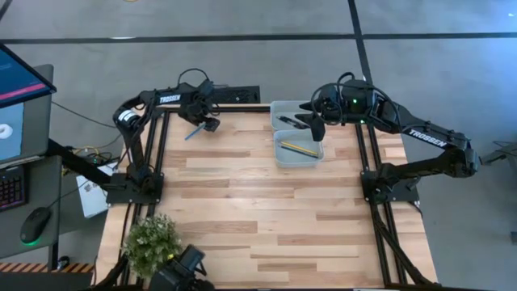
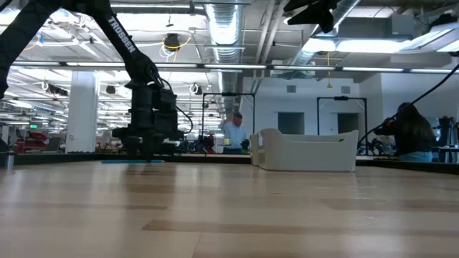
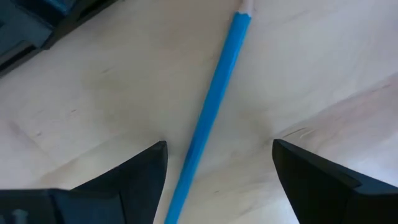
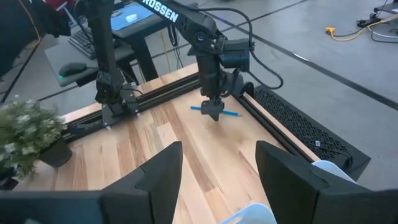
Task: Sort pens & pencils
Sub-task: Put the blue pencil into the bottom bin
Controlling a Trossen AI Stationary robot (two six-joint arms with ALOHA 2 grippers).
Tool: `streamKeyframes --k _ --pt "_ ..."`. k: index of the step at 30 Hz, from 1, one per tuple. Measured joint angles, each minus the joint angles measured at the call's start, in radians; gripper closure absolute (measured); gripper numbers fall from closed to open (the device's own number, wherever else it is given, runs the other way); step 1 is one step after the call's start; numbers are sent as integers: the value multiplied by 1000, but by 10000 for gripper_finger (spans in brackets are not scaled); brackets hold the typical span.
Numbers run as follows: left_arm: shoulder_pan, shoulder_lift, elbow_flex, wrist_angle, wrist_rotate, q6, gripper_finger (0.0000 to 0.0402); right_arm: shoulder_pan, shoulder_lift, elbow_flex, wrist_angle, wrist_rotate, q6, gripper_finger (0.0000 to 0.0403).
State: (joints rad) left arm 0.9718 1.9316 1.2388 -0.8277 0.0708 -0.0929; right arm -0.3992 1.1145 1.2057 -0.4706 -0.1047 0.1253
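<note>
The left gripper point(image 3: 217, 180), fingers spread, hangs directly over the blue pencil point(image 3: 214, 106) lying flat on the tabletop point(image 1: 242, 210), whose long axis runs between them, crosswise to their closing line.

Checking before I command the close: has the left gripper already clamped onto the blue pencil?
No. In the left wrist view the left gripper is open, its fingers standing apart on either side of the blue pencil, which lies on the table.
</note>
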Motion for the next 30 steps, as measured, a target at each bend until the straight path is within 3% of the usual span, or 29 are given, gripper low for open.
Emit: streamKeyframes --k 11,25,30 --pt "7 0 -1 8 -8 13 123 0 0 0 0 0 -1 178" --pt "-70 0 -2 10 -158 1 123 0 0 0 0 0 -1 178" --pt "-77 0 -2 10 -159 -20 123 0 0 0 0 0 -1 178"
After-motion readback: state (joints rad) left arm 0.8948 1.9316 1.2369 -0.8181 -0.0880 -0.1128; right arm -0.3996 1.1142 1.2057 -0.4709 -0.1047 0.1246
